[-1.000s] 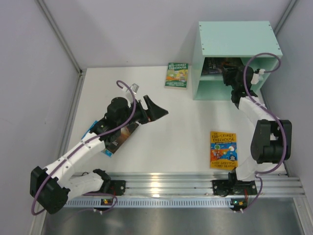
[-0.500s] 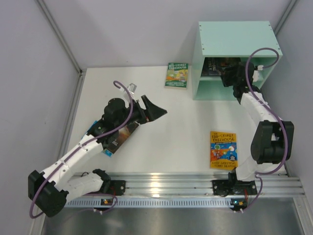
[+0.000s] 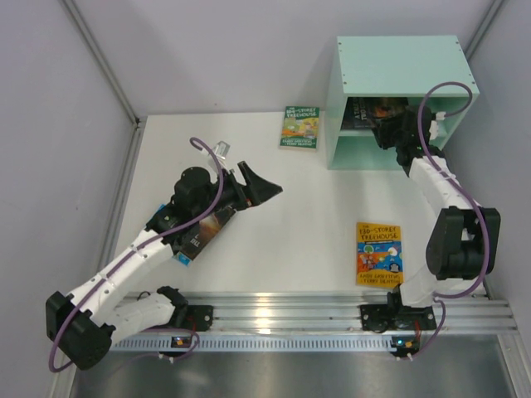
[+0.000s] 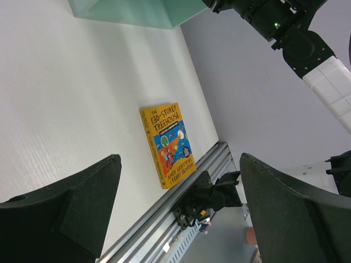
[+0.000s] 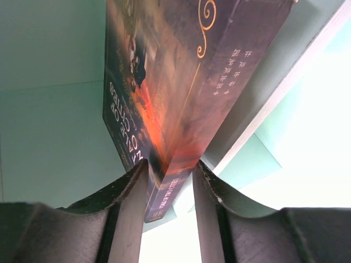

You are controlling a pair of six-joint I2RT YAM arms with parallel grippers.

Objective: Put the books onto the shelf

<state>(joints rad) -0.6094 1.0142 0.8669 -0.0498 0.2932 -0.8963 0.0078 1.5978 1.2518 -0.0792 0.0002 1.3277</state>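
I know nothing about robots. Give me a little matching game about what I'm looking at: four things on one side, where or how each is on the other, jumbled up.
Things:
1. green book
2. orange-yellow book
3. dark book
4. left tool

Where or how:
A. gripped by the right tool at the shelf
B. flat on the table, just left of the shelf
C. wide open, holding nothing
D. flat on the table, near right part

Pairs: 1-B, 2-D, 3-A, 4-C
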